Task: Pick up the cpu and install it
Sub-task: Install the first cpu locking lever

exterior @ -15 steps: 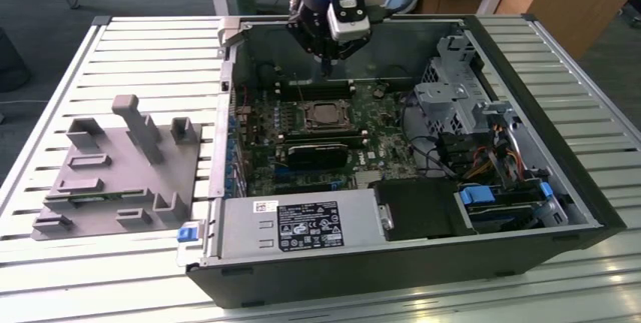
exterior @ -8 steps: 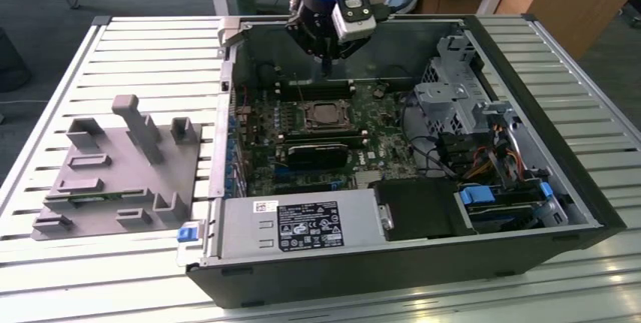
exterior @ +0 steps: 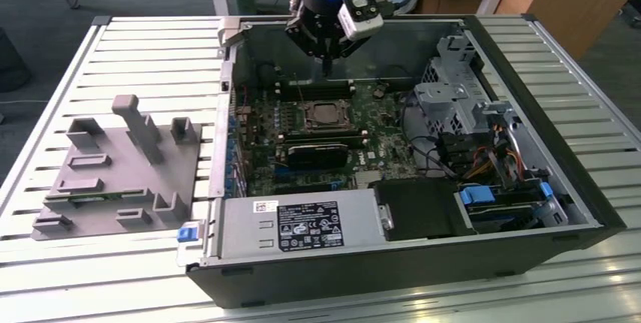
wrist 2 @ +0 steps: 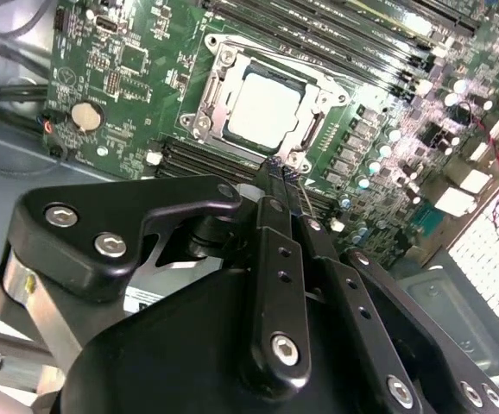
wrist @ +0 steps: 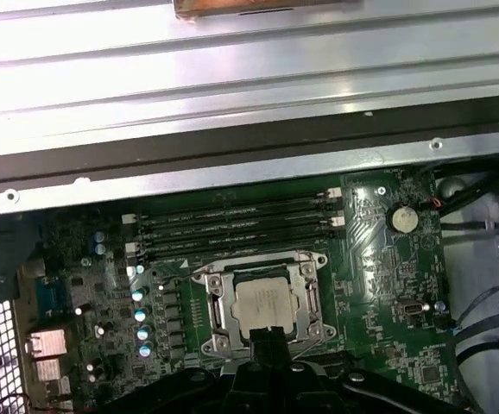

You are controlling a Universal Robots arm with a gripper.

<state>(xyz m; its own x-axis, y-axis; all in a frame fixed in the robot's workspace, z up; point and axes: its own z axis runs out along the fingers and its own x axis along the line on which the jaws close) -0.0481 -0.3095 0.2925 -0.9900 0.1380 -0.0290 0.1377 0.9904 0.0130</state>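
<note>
The cpu (wrist 2: 267, 108), a small flat square chip with a silvery-grey metal top, lies in the metal-framed motherboard socket (wrist 2: 221, 76) on the green motherboard (wrist: 379, 285); nothing grips it. In both wrist views it sits flat within the frame, paler than the dark socket edges, and in the exterior view it shows as a small grey square (exterior: 323, 115) near the middle of the board.

The black gripper (wrist 2: 277, 177) hangs above the board on the far side of the socket, its fingers pressed together into one narrow tip with nothing between them. The exterior view shows that tip clear of the board, close to the far wall of the open dark-grey computer case (exterior: 401, 278). The second wrist view shows the dark memory slots (wrist 2: 198, 159) between tip and socket.

The case lies on its side on a slatted white table (exterior: 140, 45) and also holds a silver power supply box (exterior: 296, 225) at its near edge and a grey metal drive cage (exterior: 451, 90) on the exterior view's right. On the exterior view's left, close beside the case, stands a large grey plastic fixture with upright posts (exterior: 110, 180).
</note>
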